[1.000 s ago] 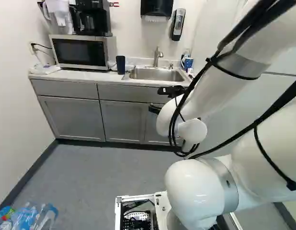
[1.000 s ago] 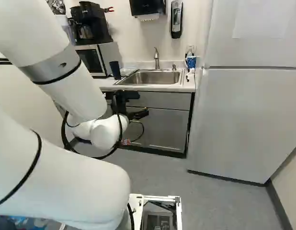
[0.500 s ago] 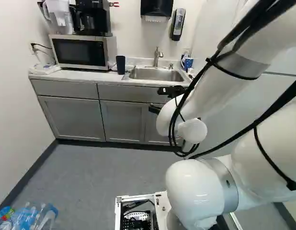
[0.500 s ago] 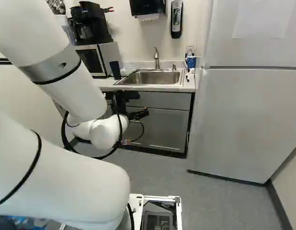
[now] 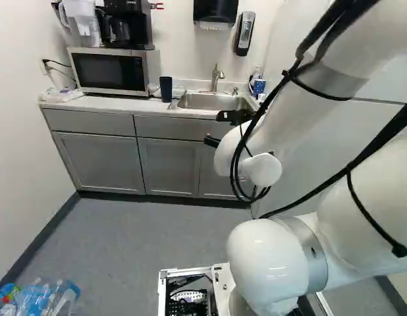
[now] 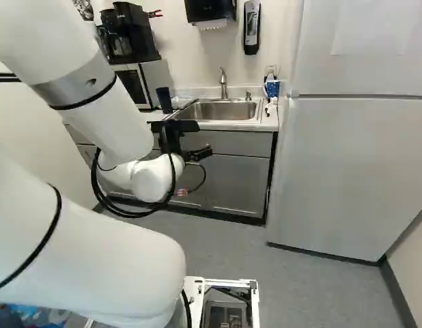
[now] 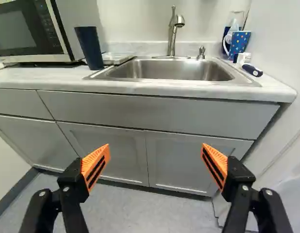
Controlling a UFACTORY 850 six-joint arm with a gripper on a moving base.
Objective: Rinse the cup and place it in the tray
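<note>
— While your hand (image 7: 156, 146) stands wide and empty, where's your dark cup (image 7: 89, 47)?
— You have it on the worktop (image 7: 43, 77), just beside the tray (image 7: 118, 57); rinsing and placing both look left to do.

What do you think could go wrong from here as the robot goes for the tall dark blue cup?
The open black hand seems to sit below the pale countertop, so driving straight ahead might bump its edge. The cup stands close beside the silver microwave, so a clumsy approach could topple it.
</note>
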